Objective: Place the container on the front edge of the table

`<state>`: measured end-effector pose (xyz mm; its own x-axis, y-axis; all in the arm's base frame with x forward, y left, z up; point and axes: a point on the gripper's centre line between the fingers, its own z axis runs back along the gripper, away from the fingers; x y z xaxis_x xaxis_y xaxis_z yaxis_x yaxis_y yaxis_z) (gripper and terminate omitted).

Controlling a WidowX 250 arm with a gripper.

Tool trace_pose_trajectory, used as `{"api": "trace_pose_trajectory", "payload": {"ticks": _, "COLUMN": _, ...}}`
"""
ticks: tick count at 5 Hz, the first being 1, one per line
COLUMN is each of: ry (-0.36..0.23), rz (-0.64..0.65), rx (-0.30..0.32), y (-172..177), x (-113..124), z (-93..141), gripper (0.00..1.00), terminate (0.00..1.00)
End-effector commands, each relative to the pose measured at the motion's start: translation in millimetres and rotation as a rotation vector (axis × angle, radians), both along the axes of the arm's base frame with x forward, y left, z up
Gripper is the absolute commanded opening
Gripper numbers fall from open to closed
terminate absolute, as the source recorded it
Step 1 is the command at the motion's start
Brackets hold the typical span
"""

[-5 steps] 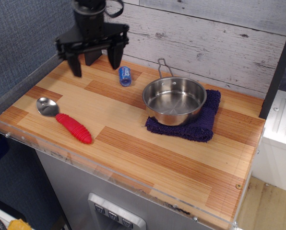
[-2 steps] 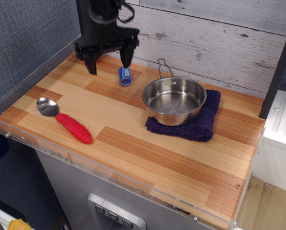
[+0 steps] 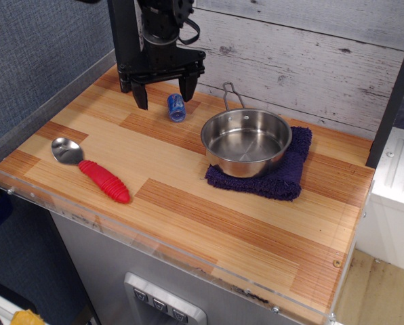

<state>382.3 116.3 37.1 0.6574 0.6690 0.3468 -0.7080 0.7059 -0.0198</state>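
The container (image 3: 177, 107) is a small blue can with white marks. It lies on the wood-plank table (image 3: 209, 223) near the back, left of the steel pot. My black gripper (image 3: 165, 97) hangs open just behind and above the can. Its left fingertip (image 3: 142, 101) stands left of the can and its right fingertip (image 3: 188, 93) just to the can's upper right. The jaws hold nothing.
A steel pot (image 3: 246, 141) with a wire handle sits on a dark blue cloth (image 3: 283, 175) at the right. A spoon with a red ribbed handle (image 3: 93, 171) lies at the front left. A clear acrylic rim (image 3: 154, 245) runs along the front edge.
My gripper has moved right and toward the back, from left of the can to straddling above it. The can, pot and spoon have not moved.
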Motion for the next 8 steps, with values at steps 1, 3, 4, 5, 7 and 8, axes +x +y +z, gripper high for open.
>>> {"api": "trace_pose_trajectory", "payload": {"ticks": 1, "ry": -0.035, "rz": 0.008, "rx": 0.002, "y": -1.5, "x": 14.5, "z": 4.1, "gripper": 1.0, "terminate": 0.0}}
{"api": "trace_pose_trajectory", "payload": {"ticks": 3, "ry": -0.042, "rz": 0.032, "rx": 0.019, "y": -3.1, "x": 11.2, "z": 7.4, "gripper": 0.0, "terminate": 0.0}}
{"api": "trace_pose_trajectory", "payload": {"ticks": 4, "ry": -0.04, "rz": 0.037, "rx": 0.018, "y": -4.5, "x": 8.9, "z": 8.9, "gripper": 0.0, "terminate": 0.0}}
{"api": "trace_pose_trajectory", "payload": {"ticks": 5, "ry": -0.052, "rz": 0.026, "rx": -0.03, "y": -5.0, "x": 9.1, "z": 23.5, "gripper": 0.0, "terminate": 0.0}}
{"api": "trace_pose_trajectory", "payload": {"ticks": 7, "ry": -0.15, "rz": 0.085, "rx": -0.033, "y": -10.4, "x": -6.7, "z": 88.9, "gripper": 0.0, "terminate": 0.0}}
{"api": "trace_pose_trajectory", "payload": {"ticks": 8, "ry": -0.152, "rz": 0.03, "rx": -0.039, "y": -29.4, "x": -25.9, "z": 97.7, "gripper": 0.0, "terminate": 0.0}}
